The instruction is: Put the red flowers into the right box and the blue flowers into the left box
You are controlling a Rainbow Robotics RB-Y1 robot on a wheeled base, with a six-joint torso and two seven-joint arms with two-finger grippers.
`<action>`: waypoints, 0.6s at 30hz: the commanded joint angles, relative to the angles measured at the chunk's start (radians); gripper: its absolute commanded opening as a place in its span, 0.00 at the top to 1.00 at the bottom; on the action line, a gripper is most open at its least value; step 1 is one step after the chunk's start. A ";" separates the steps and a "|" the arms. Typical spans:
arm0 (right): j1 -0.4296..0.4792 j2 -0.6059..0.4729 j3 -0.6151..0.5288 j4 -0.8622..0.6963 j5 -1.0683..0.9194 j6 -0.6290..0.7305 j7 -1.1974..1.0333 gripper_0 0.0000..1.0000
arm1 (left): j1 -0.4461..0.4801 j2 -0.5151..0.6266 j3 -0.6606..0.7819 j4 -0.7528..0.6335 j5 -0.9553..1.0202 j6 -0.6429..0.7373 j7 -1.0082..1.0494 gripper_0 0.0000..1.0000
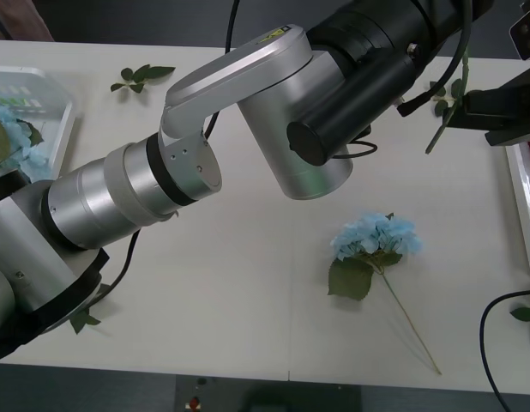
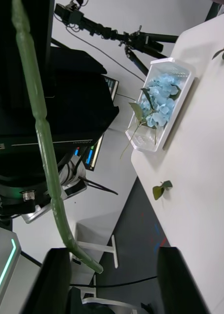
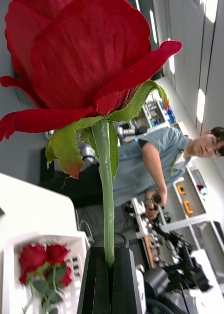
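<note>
Red petals of the held rose (image 3: 77, 54) crowd the left wrist view. Well below the bud, the left gripper (image 3: 107, 279) has its black fingers pinched tight on the thin green stem, above the right box (image 3: 9, 274) where other red flowers (image 3: 43, 265) already lie. A long green stem (image 2: 43, 137) hangs across the right wrist view, its tip low between the fingers of the right gripper (image 2: 114, 284), which are spread wide and hold nothing. Blue flowers (image 2: 158, 100) fill the left box (image 2: 183, 91), and one blue hydrangea (image 1: 376, 236) lies loose on the table (image 1: 248, 283).

The rose looks very light, with a soft cloth bud that would crush, and a stem stiff enough to stand upright but slim and smooth – likely to twist or slip. A grip on the stem near the bud, never on the petals, seems safest – the same for the fluffy hydrangea
</note>
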 commanded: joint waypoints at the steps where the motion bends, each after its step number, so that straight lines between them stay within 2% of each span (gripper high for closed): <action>1: -0.037 0.001 0.015 -0.014 -0.027 -0.016 -0.024 0.86 | -0.018 -0.050 -0.021 -0.037 -0.105 0.080 0.149 1.00; 8: -0.052 0.015 0.015 -0.014 -0.027 -0.016 -0.033 0.92 | -0.018 -0.052 -0.043 -0.037 -0.139 0.102 0.181 1.00; 12: -0.055 0.018 0.015 -0.014 -0.027 -0.016 -0.041 1.00 | -0.018 -0.054 -0.043 -0.036 -0.149 0.105 0.183 1.00; 18: -0.057 0.018 0.017 -0.014 -0.031 -0.016 -0.053 1.00 | -0.018 -0.055 -0.043 -0.037 -0.157 0.105 0.180 1.00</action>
